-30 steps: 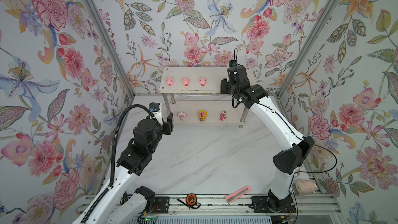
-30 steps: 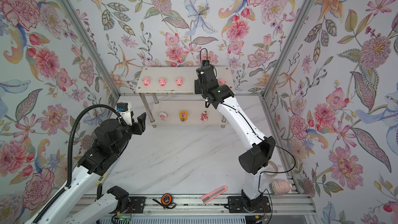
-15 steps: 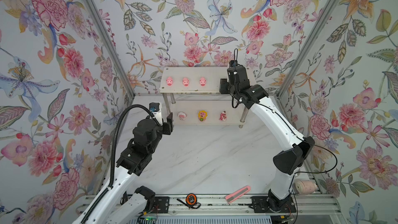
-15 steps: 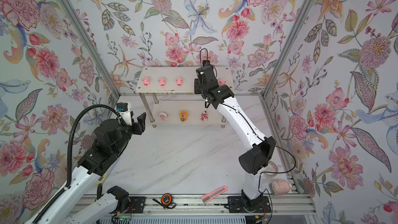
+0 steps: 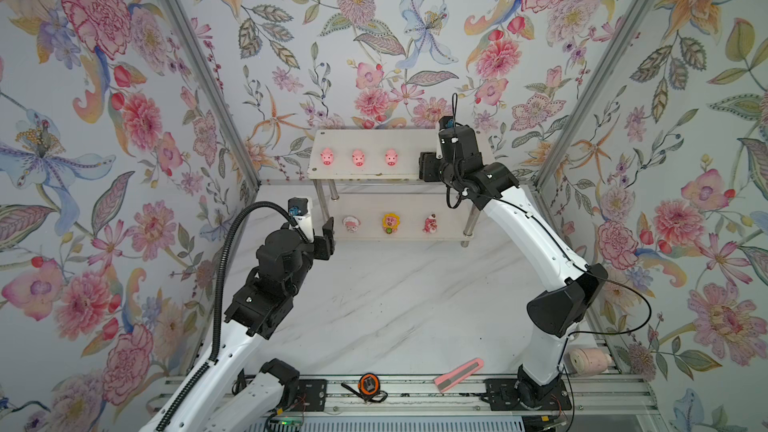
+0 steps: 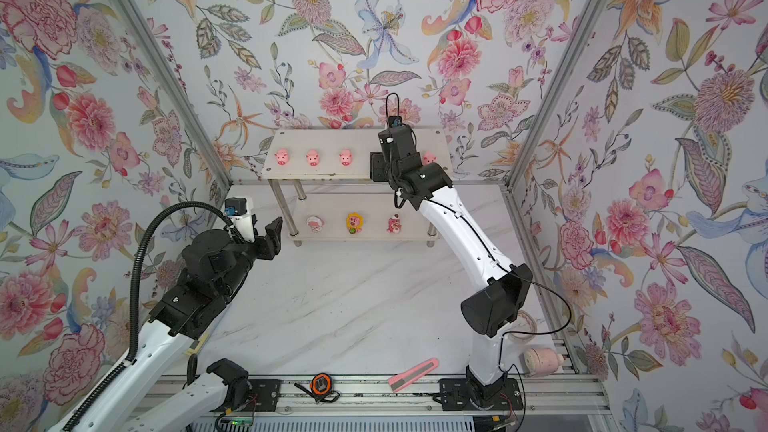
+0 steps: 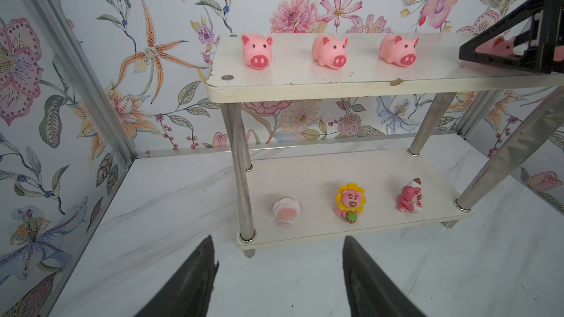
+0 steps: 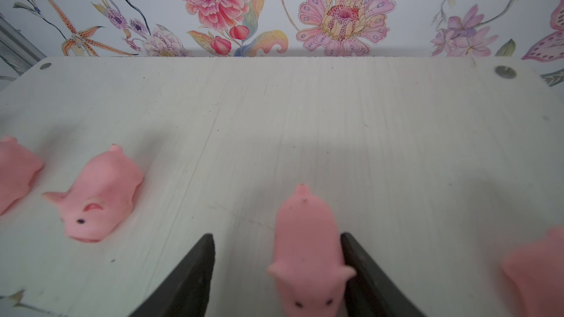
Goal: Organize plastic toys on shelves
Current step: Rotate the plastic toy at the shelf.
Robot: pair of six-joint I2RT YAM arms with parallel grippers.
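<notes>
Small pink plastic pig [image 8: 308, 248] sits between parted right gripper [image 8: 277, 235] jaws, touching one; withdraw straight, no nudge. Left gripper [image 7: 277, 237] wide, empty.

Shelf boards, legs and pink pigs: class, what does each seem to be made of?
Boards: likely painted or laminated wood, matt white, chipped front edge. Legs: metal, dull, satin silver-grey finish. Pigs: probably soft plastic or rubber, matt pink, smooth moulded shapes.
</notes>
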